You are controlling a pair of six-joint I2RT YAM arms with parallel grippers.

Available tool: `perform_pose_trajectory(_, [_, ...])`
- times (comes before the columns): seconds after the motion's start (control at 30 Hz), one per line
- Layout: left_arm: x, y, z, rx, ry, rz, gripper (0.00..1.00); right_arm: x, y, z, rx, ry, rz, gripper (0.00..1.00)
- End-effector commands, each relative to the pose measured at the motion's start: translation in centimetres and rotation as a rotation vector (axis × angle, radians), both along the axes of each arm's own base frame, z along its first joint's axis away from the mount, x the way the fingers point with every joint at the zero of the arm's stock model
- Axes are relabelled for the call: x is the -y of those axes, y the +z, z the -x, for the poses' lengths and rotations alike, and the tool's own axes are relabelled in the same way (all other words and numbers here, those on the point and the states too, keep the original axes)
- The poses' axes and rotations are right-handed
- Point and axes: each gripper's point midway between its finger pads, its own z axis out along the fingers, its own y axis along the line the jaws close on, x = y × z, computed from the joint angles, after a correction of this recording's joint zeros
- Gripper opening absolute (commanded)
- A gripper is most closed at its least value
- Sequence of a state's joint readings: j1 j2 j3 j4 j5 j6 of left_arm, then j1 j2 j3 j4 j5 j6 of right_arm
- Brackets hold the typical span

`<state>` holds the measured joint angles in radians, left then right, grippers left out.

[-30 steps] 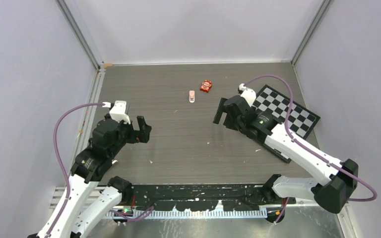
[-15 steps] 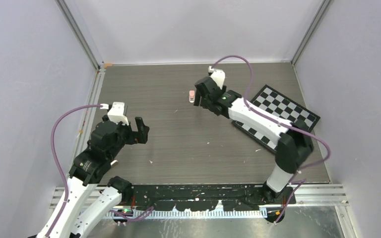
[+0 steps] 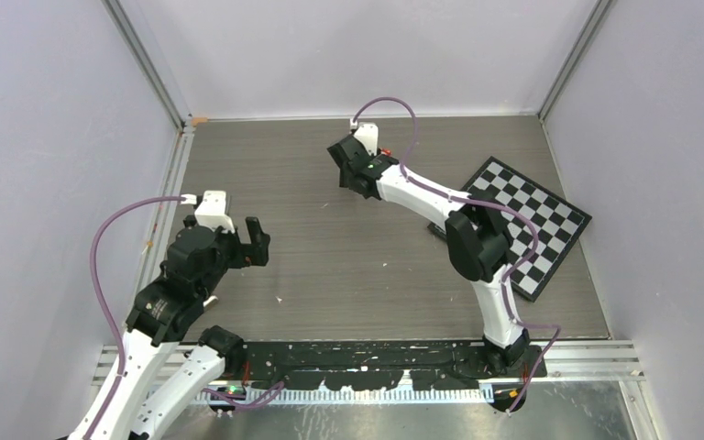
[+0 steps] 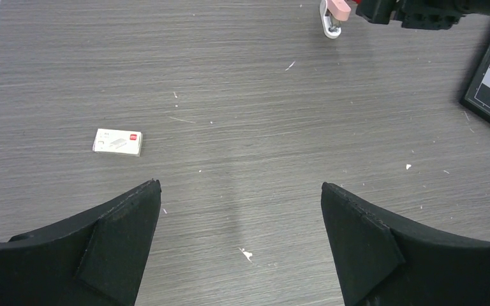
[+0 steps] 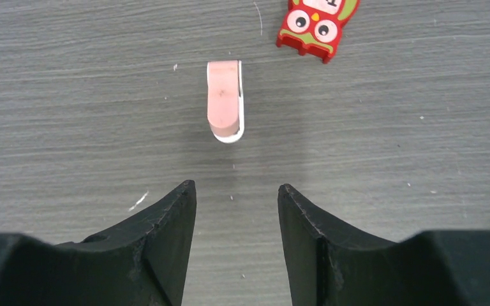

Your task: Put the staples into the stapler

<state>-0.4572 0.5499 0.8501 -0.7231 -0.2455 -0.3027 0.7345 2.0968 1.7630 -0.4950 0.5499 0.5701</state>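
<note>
Both the stapler and the box of staples show. My right gripper (image 5: 236, 186) hangs just short of the small pink-and-white stapler (image 5: 224, 101) lying on the table, its jaws partly open with only bare table between them. In the top view the right gripper (image 3: 346, 172) sits at the far middle of the table and covers that stapler. My left gripper (image 4: 240, 185) stands wide open over bare table at the near left (image 3: 255, 246), holding nothing. The pink-and-white stapler (image 4: 333, 13) also shows far ahead in the left wrist view.
A red owl-faced packet (image 5: 318, 22) lies just beyond and right of the pink stapler. A small white-and-red box (image 4: 117, 141) of staples lies ahead-left of my left gripper. A checkerboard (image 3: 532, 215) lies at the right. Pale walls enclose the table.
The right arm swung left and farther back, from beside the checkerboard to over the pink-and-white stapler, and its jaws narrowed. The left arm barely moved.
</note>
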Motion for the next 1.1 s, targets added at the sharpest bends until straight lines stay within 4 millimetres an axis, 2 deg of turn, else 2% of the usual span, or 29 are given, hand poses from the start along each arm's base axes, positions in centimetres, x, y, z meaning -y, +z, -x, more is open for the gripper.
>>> perform_pose_trajectory(0.0, [-0.4, 1.4, -0.1, 0.046, 0.018, 0.004, 0.97, -0.4, 1.2, -2.9, 0.061, -0.041, -0.024, 0.55])
perform_pose_trajectory(0.3, [-0.5, 1.4, 0.0, 0.046, 0.025, 0.01, 0.96, -1.0, -1.4, -5.2, 0.032, -0.037, -0.042, 0.53])
perform_pose_trajectory(0.53, [-0.5, 1.4, 0.0, 0.046, 0.03, 0.014, 0.95, -1.3, -3.2, -6.0, 0.005, -0.016, -0.029, 0.49])
perform_pose_trajectory(0.83, [-0.6, 1.2, -0.2, 0.04, 0.038, 0.01, 0.95, -1.9, -3.2, -6.3, 0.005, 0.039, -0.024, 0.42])
perform_pose_trajectory(1.07, [-0.4, 1.2, -0.1, 0.048, 0.026, 0.016, 0.95, -1.7, -3.5, -6.4, -0.016, 0.068, -0.016, 0.45])
